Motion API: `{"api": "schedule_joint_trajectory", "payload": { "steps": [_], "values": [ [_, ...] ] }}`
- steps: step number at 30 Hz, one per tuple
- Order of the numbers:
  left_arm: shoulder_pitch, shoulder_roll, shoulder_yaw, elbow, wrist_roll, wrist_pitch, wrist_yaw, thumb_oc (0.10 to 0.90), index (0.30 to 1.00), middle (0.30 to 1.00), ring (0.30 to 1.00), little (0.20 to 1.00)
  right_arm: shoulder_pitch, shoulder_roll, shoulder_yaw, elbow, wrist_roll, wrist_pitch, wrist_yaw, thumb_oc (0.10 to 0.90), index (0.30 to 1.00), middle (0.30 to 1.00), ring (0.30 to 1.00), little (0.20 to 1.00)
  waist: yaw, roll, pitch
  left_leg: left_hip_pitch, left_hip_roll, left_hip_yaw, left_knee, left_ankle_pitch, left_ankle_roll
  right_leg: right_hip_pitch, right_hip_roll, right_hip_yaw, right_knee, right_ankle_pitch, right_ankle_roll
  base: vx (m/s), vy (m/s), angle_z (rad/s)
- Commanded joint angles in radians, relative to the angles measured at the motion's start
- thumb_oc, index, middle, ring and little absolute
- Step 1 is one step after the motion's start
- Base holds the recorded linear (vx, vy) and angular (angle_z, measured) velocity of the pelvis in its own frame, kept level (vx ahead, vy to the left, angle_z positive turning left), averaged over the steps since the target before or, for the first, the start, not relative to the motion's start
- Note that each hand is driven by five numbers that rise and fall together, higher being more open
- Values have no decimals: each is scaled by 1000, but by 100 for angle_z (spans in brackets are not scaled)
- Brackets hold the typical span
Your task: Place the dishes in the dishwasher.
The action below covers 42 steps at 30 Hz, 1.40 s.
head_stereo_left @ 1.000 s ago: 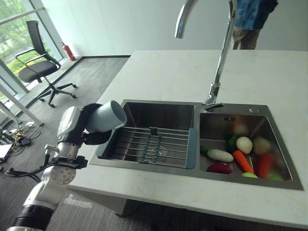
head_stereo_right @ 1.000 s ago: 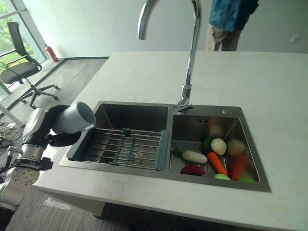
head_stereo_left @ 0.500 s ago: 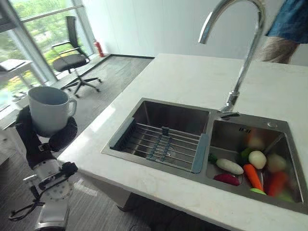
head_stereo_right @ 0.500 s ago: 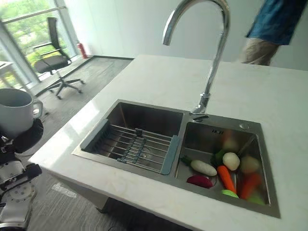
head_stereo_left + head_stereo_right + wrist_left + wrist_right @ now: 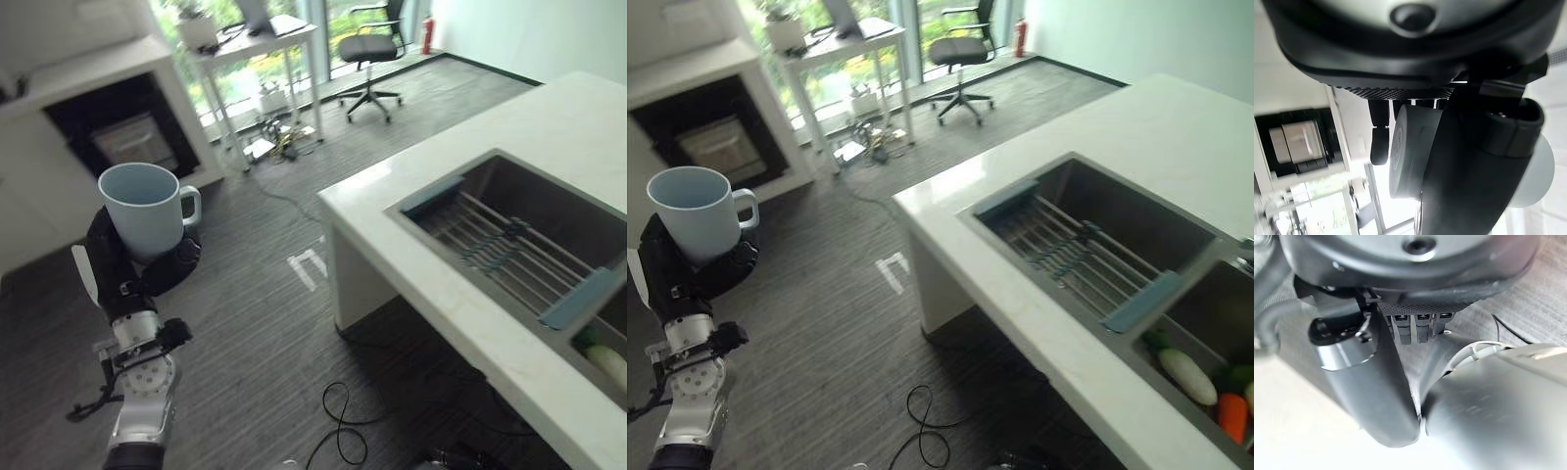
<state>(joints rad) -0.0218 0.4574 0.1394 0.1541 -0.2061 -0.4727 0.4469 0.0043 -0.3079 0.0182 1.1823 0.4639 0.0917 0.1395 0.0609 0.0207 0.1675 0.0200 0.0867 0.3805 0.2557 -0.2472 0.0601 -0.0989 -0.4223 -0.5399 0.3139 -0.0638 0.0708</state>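
Note:
A pale blue mug (image 5: 145, 208) stands upright in my left hand (image 5: 125, 277), out over the grey floor well to the left of the counter. The dark fingers and thumb curl round its lower part, and its handle points towards the counter. In the left wrist view the mug's side (image 5: 1409, 147) lies against the thumb (image 5: 1474, 186). Behind the mug, a white cabinet has a dark opening (image 5: 122, 132) with a grey rack inside. My right hand (image 5: 1369, 387) hangs relaxed over the floor and holds nothing.
The white counter (image 5: 460, 284) with its steel sink (image 5: 554, 211) and a sliding drain rack (image 5: 495, 245) runs along the right. Vegetables (image 5: 1187, 375) lie in the second basin. A white desk (image 5: 260, 39) and an office chair (image 5: 372, 44) stand by the windows.
The camera has swung left, away from the sink, towards the cabinet. The mug, tipped sideways over the sink a second ago, is now upright and carried off the counter in my left hand.

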Motion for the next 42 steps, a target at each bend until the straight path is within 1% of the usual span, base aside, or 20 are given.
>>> {"api": "schedule_joint_trajectory", "payload": {
  "steps": [1,2,5,7,9,10,13,14,15,16,21,23,24,26,28,29,30,31,36,42],
  "values": [
    [-68,103,68,-127,-9,-94,-11,400,300,300,300,300,-6,50,29,14,-48,-3,10,800,900,900,900,900,13,34,-55,-28,93,-75,44,2,-152,104,46,-7,-14,-79,111,92,673,87],
    [-71,126,69,-156,-13,-41,-25,400,300,300,300,300,-14,72,40,-2,-61,-17,-18,800,900,900,900,900,51,24,-44,-21,16,-74,44,-30,-98,121,-38,-25,-14,-16,130,74,594,55],
    [-85,133,60,-153,-30,-29,-43,400,300,300,300,300,-11,86,39,-23,-46,-24,-20,800,900,900,900,900,47,26,-40,-28,-18,-96,44,-37,-73,123,-34,3,-14,-1,120,62,446,-6],
    [-100,136,41,-129,-34,-52,-66,400,300,300,300,300,-4,95,37,-43,-68,-38,1,800,900,900,900,900,21,30,-38,-37,-37,-136,44,-42,-55,109,15,82,-14,5,115,81,269,26],
    [-126,129,2,-104,-19,-89,-99,400,300,300,300,300,10,102,53,-64,-76,-59,9,800,900,900,900,900,-19,32,-33,-70,-46,-177,44,-17,-37,81,119,168,-14,-59,90,11,185,79],
    [-133,131,-10,-105,-14,-93,-106,400,300,300,300,300,15,101,60,-69,-63,-61,9,800,900,900,900,900,-28,27,-35,-76,-53,-191,44,-17,-34,76,150,195,-14,-81,90,-13,124,92],
    [-143,118,-35,-123,-13,-79,-128,400,300,300,300,300,24,91,63,-83,-35,-41,12,800,900,900,900,900,-39,5,-39,-87,-82,-227,44,-29,-29,49,186,260,-14,-104,94,34,11,122],
    [-143,98,-56,-129,-16,-79,-175,400,300,300,300,300,31,76,44,-77,-15,-22,27,800,900,900,900,900,-44,-12,-49,-100,-105,-264,44,-35,-28,1,197,331,-14,-94,105,33,-106,80],
    [-142,94,-60,-129,-14,-81,-183,400,300,300,300,300,31,73,39,-75,-18,-19,32,800,900,900,900,900,-46,-14,-50,-103,-108,-272,44,-36,-28,-8,201,346,-14,-92,106,68,-209,104],
    [-123,72,-80,-126,13,-100,-203,400,300,300,300,300,33,69,24,-64,-41,-13,60,800,900,900,900,900,-49,-19,-51,-106,-112,-309,44,-40,-32,-32,226,395,-14,-80,110,60,-148,107],
    [-104,49,-86,-143,11,-91,-165,400,300,300,300,300,21,67,52,-76,-58,1,89,800,900,900,900,900,-27,-27,-59,-108,-83,-317,44,-28,-53,-7,244,368,-14,-108,88,40,-236,76],
    [-77,29,-77,-170,-3,-79,-145,400,300,300,300,300,1,53,78,-87,-55,36,80,800,900,900,900,900,-7,-30,-62,-113,-55,-334,44,-12,-81,14,268,346,-14,-141,62,52,-305,70],
    [-76,29,-76,-171,-3,-78,-144,400,300,300,300,300,1,53,79,-88,-55,37,80,800,900,900,900,900,-7,-30,-61,-113,-55,-335,44,-11,-82,14,269,345,-14,-142,61,44,-358,52],
    [-61,14,-75,-188,-23,-72,-174,400,300,300,300,300,-4,38,77,-76,-26,73,62,800,900,900,900,900,4,-27,-56,-124,-29,-345,44,19,-115,26,293,332,-14,-164,40,0,-239,47],
    [-74,5,-88,-192,-47,-66,-223,400,300,300,300,300,4,32,54,-51,8,72,35,800,900,900,900,900,-12,-21,-52,-133,25,-257,44,52,-146,29,267,274,-14,-165,41,-26,-45,80],
    [-90,-5,-109,-190,-72,-69,-259,400,300,300,300,300,19,33,27,-44,24,55,19,800,900,900,900,900,-42,-9,-56,-132,82,-170,44,61,-172,44,245,221,-14,-173,53,-57,59,144],
    [-93,-6,-113,-190,-74,-71,-263,400,300,300,300,300,21,32,25,-44,30,50,18,800,900,900,900,900,-48,-7,-51,-142,94,-144,44,85,-170,39,240,204,-14,-159,47,-50,114,179],
    [-103,-3,-125,-194,-79,-65,-264,400,300,300,300,300,23,31,18,-43,51,39,10,800,900,900,900,900,-67,2,-47,-140,113,-112,44,83,-172,46,233,190,-14,-162,48,-80,100,150],
    [-113,20,-151,-191,-68,-66,-228,400,300,300,300,300,21,40,4,-42,60,52,15,800,900,900,900,900,-82,18,-56,-124,99,-105,44,53,-156,56,218,184,-14,-157,57,56,135,50],
    [-94,39,-154,-192,-60,-57,-224,400,300,300,300,300,18,70,29,-31,17,32,18,800,900,900,900,900,-63,11,-69,-102,63,-122,44,17,-132,71,190,185,-14,-147,77,91,65,2]
  ]
}}
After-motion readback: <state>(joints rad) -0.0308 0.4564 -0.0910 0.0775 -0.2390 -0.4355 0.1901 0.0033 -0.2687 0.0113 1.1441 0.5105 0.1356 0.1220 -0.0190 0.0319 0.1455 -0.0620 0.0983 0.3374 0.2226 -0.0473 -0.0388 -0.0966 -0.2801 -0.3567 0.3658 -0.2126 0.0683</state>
